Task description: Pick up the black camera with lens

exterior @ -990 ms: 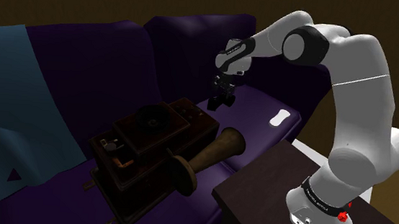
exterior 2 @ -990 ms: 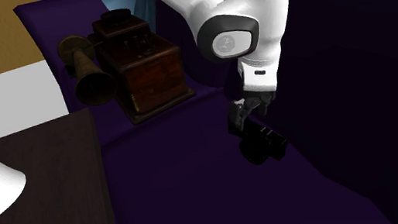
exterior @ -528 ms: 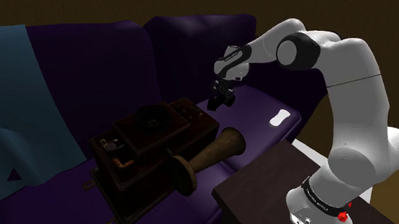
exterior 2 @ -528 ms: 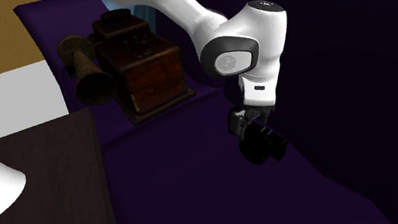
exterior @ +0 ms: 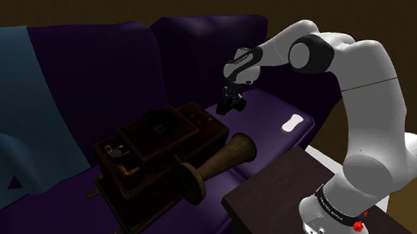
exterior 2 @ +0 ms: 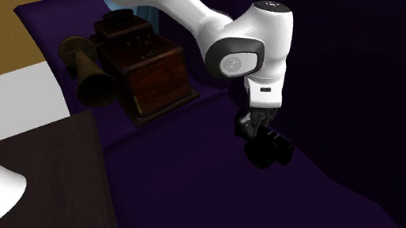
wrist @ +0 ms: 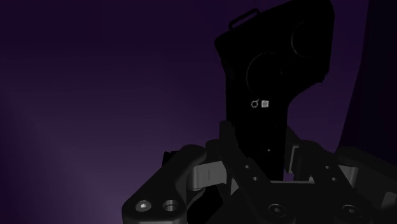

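Note:
The black camera rests on the purple sofa seat, close to the backrest. My gripper comes down onto it from above and is shut on it. In the second exterior view the camera lies just below the white wrist, with the gripper clasping its upper part. The wrist view shows the camera body with its round dials reaching away from the hand, and the gripper clamps its narrow end between both fingers.
A wooden box with a brass horn lies on the seat towards the shoulder view's left, the same box in the second exterior view. A small white object sits near the seat's edge. A dark table adjoins the stand. A blue blanket drapes the sofa.
The hand sank onto the camera a second ago, and its fingers, open until half a second ago, have now closed on the camera. The camera has not moved.

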`<action>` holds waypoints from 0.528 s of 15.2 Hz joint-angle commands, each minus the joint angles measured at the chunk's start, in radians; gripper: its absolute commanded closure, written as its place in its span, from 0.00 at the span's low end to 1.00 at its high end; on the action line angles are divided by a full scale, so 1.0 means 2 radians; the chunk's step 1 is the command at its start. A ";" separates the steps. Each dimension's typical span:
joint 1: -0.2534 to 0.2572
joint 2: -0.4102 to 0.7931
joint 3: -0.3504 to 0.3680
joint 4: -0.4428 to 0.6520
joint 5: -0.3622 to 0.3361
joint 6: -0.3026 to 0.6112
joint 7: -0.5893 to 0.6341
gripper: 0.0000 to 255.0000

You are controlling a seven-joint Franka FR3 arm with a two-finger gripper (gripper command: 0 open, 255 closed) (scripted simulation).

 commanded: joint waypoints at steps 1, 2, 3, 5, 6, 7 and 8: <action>0.000 0.001 0.000 0.000 0.000 0.000 0.000 1.00; 0.000 0.000 0.000 -0.002 0.000 0.001 0.000 1.00; 0.000 0.001 0.000 -0.003 0.000 0.002 0.000 1.00; 0.001 -0.010 -0.001 -0.006 -0.001 -0.005 0.001 1.00; 0.001 -0.015 -0.001 -0.008 -0.001 -0.009 0.001 1.00; 0.001 -0.020 -0.002 -0.009 -0.002 -0.012 0.001 1.00; 0.002 -0.025 -0.002 -0.010 -0.002 -0.016 0.002 1.00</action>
